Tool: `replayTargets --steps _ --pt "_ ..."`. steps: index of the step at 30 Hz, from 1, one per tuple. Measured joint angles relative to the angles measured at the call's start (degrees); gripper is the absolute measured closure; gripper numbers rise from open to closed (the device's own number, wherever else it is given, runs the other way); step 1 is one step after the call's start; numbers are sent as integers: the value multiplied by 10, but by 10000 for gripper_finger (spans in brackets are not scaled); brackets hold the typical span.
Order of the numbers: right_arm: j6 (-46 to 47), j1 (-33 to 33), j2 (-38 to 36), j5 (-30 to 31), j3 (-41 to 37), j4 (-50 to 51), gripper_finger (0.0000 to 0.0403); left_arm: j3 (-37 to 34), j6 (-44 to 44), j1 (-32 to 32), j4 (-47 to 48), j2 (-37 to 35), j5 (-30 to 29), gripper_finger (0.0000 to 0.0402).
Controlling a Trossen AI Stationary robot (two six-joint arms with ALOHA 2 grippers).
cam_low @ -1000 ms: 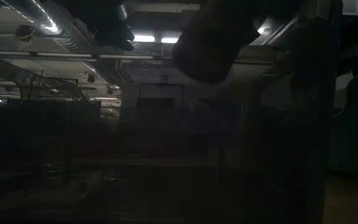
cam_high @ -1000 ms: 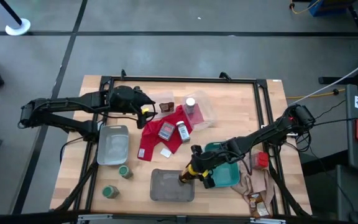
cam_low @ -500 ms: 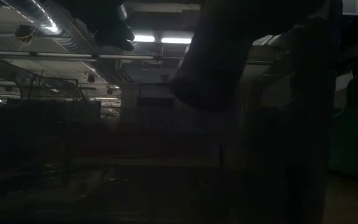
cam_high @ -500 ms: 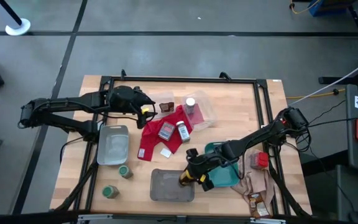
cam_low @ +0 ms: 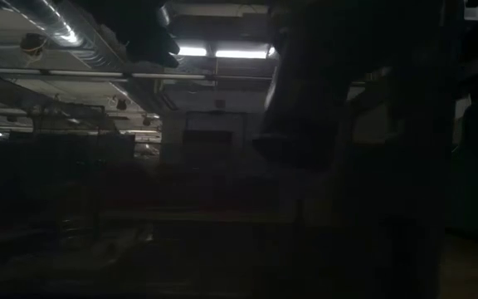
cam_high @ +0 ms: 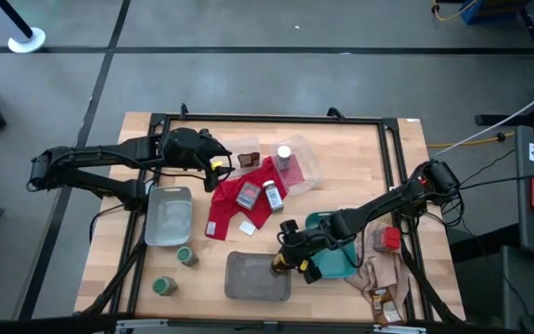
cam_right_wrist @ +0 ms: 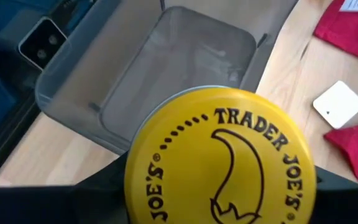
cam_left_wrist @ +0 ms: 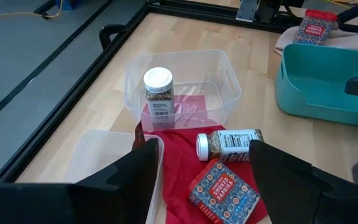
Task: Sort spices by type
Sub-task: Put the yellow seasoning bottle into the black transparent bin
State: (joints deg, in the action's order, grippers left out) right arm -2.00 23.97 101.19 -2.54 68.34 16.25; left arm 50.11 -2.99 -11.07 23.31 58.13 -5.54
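The worktop (cam_high: 341,148) carries the grey tray (cam_high: 248,283) at its 6 o'clock edge. The right arm reaches in from 3 o'clock, low and extended across the teal tray (cam_high: 339,264). The right gripper (cam_high: 286,263) is closed on the yellow-labelled jar (cam_high: 279,266), held at the grey tray's 3 o'clock rim; the jar's yellow face (cam_right_wrist: 221,165) fills the right wrist view. The left gripper (cam_high: 213,163) waits at 10 o'clock, fingers (cam_left_wrist: 120,180) spread and empty, beside the red cloth (cam_high: 239,199).
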Motion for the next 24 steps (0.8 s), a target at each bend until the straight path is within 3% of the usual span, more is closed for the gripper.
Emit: replayTargets --steps 24 --pt "2 0 -1 20 0 61 177 0 0 0 0 0 0 167"
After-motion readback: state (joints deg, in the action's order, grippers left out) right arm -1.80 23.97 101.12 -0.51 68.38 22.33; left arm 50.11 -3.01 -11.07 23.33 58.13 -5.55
